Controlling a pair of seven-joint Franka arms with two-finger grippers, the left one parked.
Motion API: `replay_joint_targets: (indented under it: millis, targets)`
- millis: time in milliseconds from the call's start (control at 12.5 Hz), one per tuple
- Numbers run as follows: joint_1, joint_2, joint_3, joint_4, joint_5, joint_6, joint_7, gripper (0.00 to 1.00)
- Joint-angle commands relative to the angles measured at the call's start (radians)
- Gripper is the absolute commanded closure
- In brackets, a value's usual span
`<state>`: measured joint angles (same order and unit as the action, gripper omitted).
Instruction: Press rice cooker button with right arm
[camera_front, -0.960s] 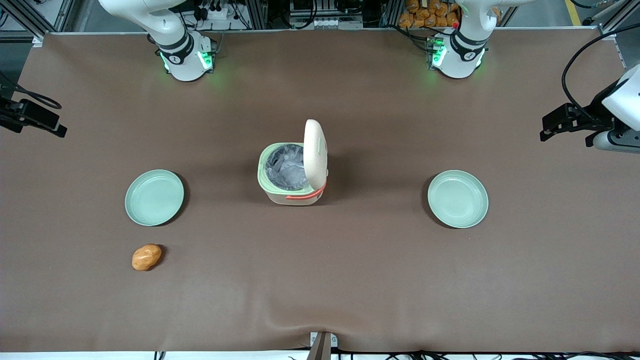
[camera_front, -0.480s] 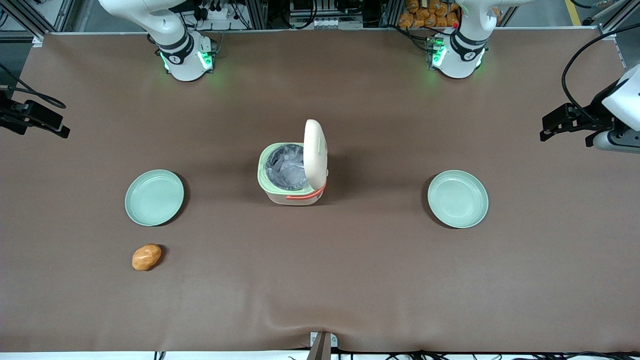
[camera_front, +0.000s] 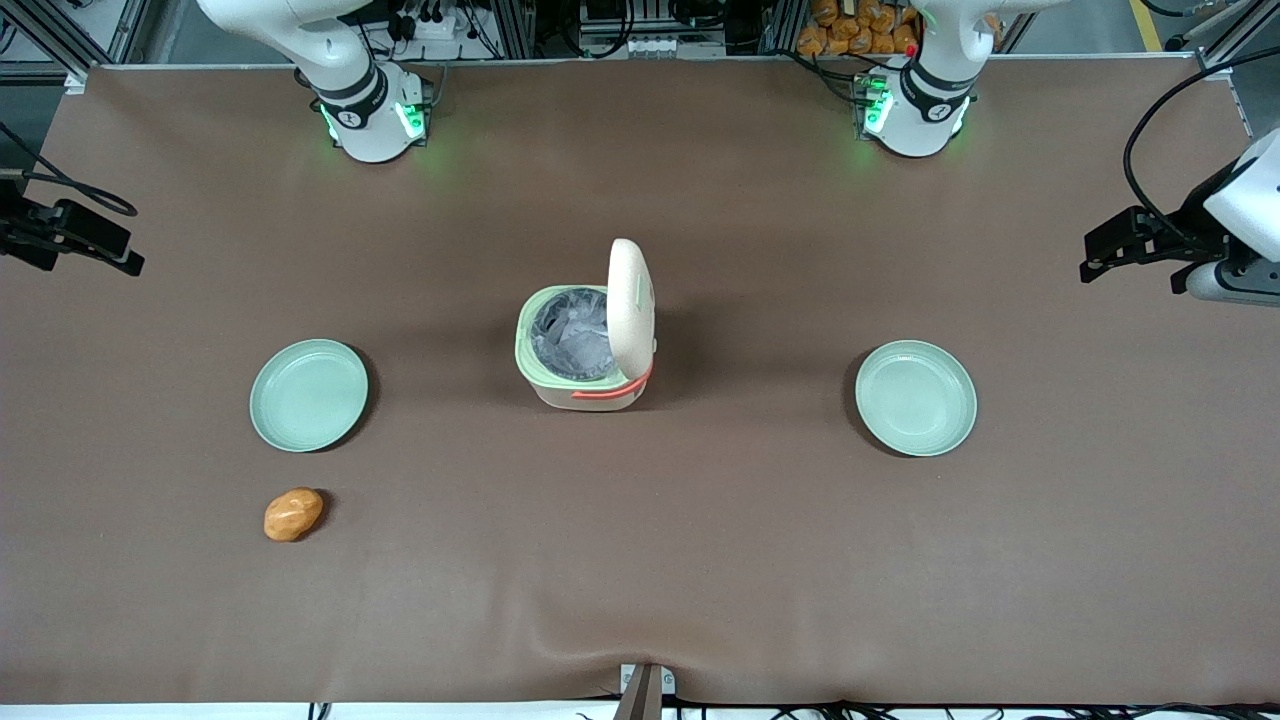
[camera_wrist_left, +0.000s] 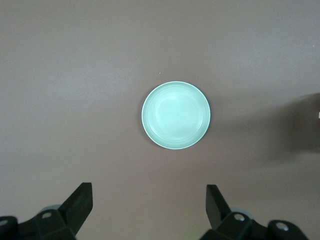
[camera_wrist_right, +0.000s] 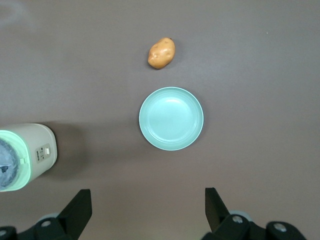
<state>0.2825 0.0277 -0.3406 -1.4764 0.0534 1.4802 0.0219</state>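
Here the rice cooker is seen mid-frame in the front view, lid raised; the gripper, fingers spread wide, is held well apart from it. The fingers are best closed, and the side button approached squarely.

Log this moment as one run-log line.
gripper: open, high above plate | rice cooker: lid up, untouched | potato: on table, nearer the front camera than plate | button: unpressed

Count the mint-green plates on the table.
2. One plate lies toward the working arm's end, with the potato nearer the camera; the other plate lies toward the parked arm's end. The open gripper hovers above the first.
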Motion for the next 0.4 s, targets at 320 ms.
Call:
replay_joint_targets:
  millis: [320]
  targets:
    - [-0.003, -0.026, 0.011, -0.022, -0.03, -0.001, -0.039, 0.0]
